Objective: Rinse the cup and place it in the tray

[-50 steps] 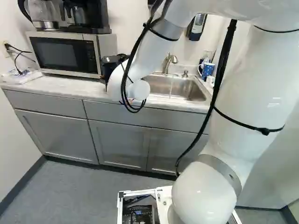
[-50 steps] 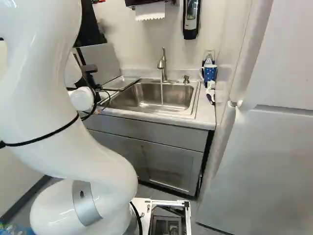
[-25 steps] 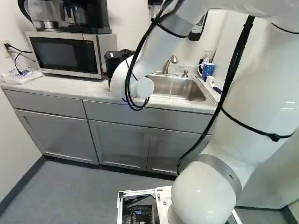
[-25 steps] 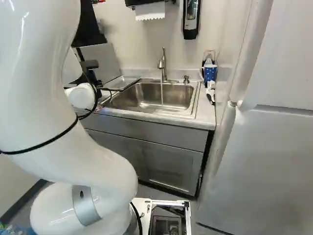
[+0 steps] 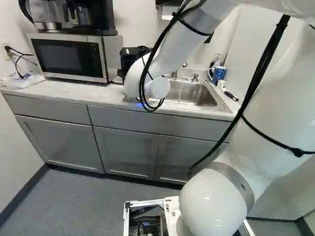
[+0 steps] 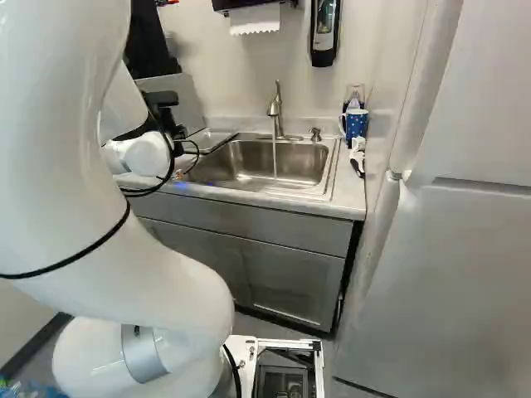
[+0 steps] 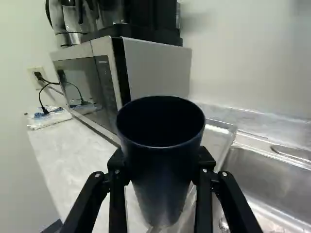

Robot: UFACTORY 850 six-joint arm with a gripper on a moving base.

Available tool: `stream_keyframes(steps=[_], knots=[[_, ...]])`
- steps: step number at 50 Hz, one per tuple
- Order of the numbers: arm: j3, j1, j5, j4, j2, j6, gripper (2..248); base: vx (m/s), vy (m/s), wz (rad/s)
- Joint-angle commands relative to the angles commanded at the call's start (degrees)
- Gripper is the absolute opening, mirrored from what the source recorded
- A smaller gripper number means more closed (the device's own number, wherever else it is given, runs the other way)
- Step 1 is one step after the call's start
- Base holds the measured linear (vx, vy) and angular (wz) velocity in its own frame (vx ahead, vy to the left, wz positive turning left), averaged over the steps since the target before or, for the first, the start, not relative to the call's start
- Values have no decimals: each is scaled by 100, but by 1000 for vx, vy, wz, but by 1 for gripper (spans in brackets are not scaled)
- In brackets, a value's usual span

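The gripper (image 5: 129, 61) is partly hidden by its own arm (image 5: 170, 46) at the sink end of the counter (image 5: 88, 92). In the wrist view, the gripper (image 7: 163, 165) is closed about a dark cup (image 7: 163, 194), one finger against each side. The cup's mouth opens toward the camera and its full rim is visible; the wall narrows toward the base.

Beyond the cup is the side panel of the microwave (image 7: 158, 70). The cup's rim overlaps the panel's lower edge in this view—actual clearance cannot be told. A shallow metal tray (image 7: 219, 138) lies beside the sink (image 6: 241, 167), its raised edge bordering the basin. Part of the tray shows past the cup. Whether the cup is directly above it, and how high, cannot be determined.

Water (image 6: 275, 157) runs from the faucet (image 6: 275, 108) into the basin, well apart from the gripper. Open room lies over the sink, between the gripper and a blue spotted mug (image 6: 356, 123) at the far corner. The mug stands upright near the side wall—a brush (image 5: 229, 93) lies near it along the counter edge.
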Motion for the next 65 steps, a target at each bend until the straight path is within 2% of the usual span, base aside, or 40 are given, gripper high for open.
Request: stream_keyframes(steps=[39,65], knots=[[-400,-761,-431,0,95,0,124,0,0,0],[-567,-1258,-636,0,-76,0,124,0,0,0]])
